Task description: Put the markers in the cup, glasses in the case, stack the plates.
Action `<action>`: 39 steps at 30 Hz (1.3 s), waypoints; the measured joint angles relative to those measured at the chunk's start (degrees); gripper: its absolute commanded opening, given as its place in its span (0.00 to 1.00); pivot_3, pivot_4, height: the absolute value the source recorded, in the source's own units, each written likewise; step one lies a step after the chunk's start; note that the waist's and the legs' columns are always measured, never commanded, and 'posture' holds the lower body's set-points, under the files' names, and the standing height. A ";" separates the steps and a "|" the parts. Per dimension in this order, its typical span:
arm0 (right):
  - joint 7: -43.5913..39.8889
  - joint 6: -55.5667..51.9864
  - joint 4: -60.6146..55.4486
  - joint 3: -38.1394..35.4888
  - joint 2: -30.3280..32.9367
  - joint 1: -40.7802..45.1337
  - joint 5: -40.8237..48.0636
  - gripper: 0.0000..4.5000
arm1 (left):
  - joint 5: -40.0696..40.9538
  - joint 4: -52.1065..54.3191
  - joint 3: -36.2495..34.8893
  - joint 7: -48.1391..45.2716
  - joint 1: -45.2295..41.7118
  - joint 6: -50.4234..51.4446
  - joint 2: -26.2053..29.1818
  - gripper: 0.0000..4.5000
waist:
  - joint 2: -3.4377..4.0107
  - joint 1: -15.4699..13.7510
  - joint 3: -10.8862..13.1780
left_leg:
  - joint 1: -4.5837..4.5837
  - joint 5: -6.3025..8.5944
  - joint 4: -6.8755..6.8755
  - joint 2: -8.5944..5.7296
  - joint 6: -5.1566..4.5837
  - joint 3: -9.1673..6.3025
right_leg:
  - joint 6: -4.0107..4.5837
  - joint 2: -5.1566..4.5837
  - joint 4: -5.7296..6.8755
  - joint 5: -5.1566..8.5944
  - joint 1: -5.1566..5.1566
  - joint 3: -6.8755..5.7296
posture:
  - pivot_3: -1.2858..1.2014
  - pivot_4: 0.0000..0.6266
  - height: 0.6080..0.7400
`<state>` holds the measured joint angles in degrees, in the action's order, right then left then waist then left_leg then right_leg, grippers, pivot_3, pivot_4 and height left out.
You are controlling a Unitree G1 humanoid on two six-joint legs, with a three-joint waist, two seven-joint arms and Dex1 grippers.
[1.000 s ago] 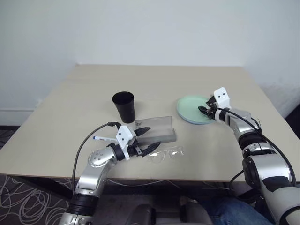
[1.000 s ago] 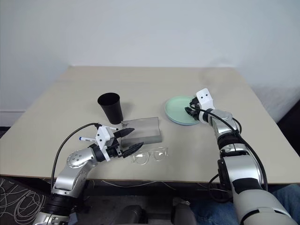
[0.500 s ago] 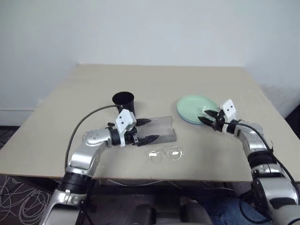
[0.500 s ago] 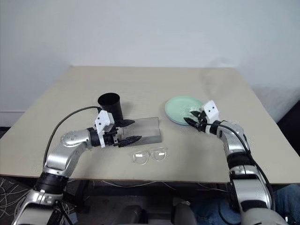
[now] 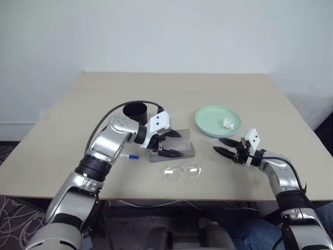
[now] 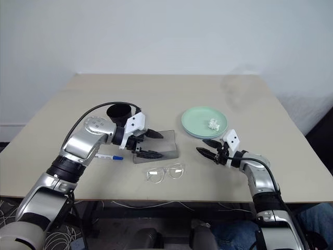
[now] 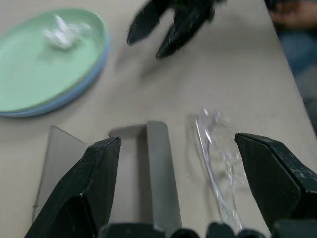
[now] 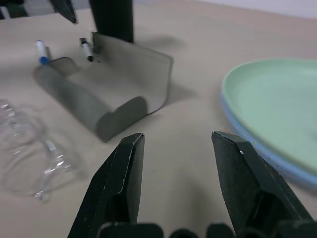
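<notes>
Mint plate [image 5: 217, 120] stacked on blue plate [image 7: 74, 94], crumpled paper [image 5: 226, 123] on top. Left gripper [image 5: 174, 144] spread wide over case [image 8: 99, 99], empty; right gripper [image 5: 225, 151] apart, empty. Glasses [image 5: 182, 171] near table [image 5: 177, 91] edge. No readable text.

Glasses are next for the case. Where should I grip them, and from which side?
Judging by their pose, take the glasses at the bridge between the two lenses, coming from above. They lie flat on the table, lenses side by side along the near edge, so the thin middle fits between the fingers. The left gripper stands open over the case just behind them.
</notes>
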<state>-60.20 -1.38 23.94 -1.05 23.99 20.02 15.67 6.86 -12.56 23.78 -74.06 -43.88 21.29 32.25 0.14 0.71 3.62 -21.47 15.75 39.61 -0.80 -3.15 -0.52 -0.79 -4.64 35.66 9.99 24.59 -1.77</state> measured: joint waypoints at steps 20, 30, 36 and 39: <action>9.24 -6.26 -15.55 0.17 -3.16 -8.44 1.70 0.52 | -8.44 -1.65 9.16 -6.36 -4.67 7.52 -4.01 0.87 | -0.07 -0.02 0.04 | -0.04 0.00 0.05 0.30 -0.01 -0.01 | -0.02 0.02 0.01 0.01 0.02 0.02 | 0.52 0.00 0.86; 12.47 -7.84 -19.31 -1.05 -4.74 -9.57 4.75 0.52 | -10.86 -3.76 11.39 -6.54 -4.82 7.38 -5.78 0.87 | -0.08 -0.03 0.04 | -0.05 0.00 0.07 0.30 -0.01 -0.01 | -0.02 0.01 0.01 0.01 0.02 0.03 | 0.52 0.00 0.86; 12.59 -7.50 -19.29 -1.24 -4.72 -10.35 4.90 0.53 | -12.46 -4.28 12.05 -5.97 -4.82 6.74 -6.33 0.53 | -0.09 -0.05 0.04 | -0.05 0.00 0.07 0.29 -0.01 -0.01 | -0.03 0.02 0.02 0.01 0.02 0.04 | 0.52 0.00 0.86; 12.66 -6.87 -18.89 -1.40 -4.72 -10.75 4.89 0.53 | -12.76 -4.45 12.05 -6.04 -4.82 6.73 -6.45 0.32 | -0.09 -0.03 0.04 | -0.04 0.00 0.09 0.30 -0.01 0.00 | -0.03 0.02 0.02 0.00 0.02 0.05 | 0.52 0.00 0.86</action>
<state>-47.54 -8.25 5.06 -2.45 19.27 9.27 20.56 -5.90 -17.00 35.83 -80.11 -48.70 28.03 25.80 0.06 0.68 3.67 -21.52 15.75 39.69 -0.51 -3.17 -0.52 -0.82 -4.62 35.69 9.99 24.61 -1.73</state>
